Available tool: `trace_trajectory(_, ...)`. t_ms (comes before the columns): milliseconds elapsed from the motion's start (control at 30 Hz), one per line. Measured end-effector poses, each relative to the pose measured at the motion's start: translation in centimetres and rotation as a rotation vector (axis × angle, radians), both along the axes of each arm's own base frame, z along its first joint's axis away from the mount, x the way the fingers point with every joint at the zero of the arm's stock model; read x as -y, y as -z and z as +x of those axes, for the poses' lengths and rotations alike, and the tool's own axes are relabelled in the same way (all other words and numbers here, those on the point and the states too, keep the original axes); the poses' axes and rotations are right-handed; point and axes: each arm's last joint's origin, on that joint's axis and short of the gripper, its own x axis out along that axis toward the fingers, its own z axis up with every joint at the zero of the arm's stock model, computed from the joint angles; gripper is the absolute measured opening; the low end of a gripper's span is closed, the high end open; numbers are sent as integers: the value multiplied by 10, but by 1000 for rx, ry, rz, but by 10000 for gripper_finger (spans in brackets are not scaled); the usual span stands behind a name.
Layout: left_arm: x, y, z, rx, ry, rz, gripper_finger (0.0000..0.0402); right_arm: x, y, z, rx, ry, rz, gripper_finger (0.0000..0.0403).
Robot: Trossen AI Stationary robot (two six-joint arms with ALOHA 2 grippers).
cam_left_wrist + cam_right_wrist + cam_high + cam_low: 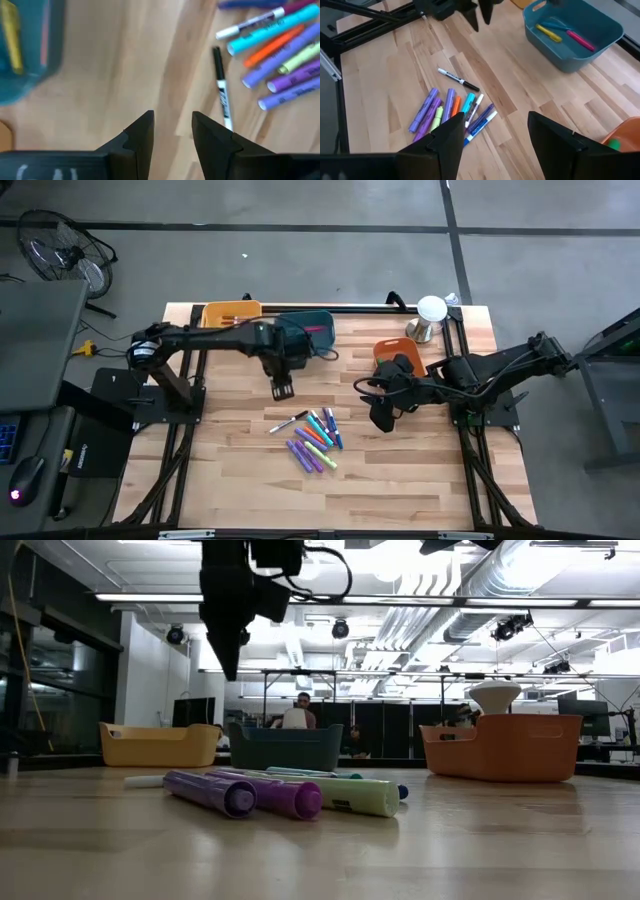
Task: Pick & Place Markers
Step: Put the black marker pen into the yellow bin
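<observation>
Several markers (311, 438) in purple, blue, teal, orange and light green lie side by side on the wooden table (240, 470), with a thin black-and-white one (222, 90) beside them. In the low view the purple markers (245, 794) lie nearest. My left gripper (282, 388) hangs open above bare wood between the teal bin (318, 330) and the pile, pointing down; its fingers (139, 137) have nothing between them. Yellow and pink markers (565, 36) lie in the teal bin (580, 55). My right gripper (495, 135) stands open, raised to the right of the pile.
A yellow bin (232, 312) stands at the far left and an orange bin (392, 350) at the far right, partly under my right arm. A white-topped stand (432, 315) is at the far right corner. Bare wood lies near the front edge.
</observation>
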Motion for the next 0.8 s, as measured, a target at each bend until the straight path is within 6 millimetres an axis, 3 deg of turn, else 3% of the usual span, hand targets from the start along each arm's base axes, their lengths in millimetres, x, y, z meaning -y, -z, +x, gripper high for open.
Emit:
trace_trajectory(167, 28, 6, 4, 8, 19, -10, 128, -1, 0, 0, -4, -10, 16, 204)
trace_trajectory(433, 61, 50, -4, -49, -35, -46, 128, -1, 0, 0, -9, -27, 36, 205)
trace_trajectory(800, 86, 94, -11, -6, -178, -193, 128, -2, 1, 0, -15, -44, 54, 206)
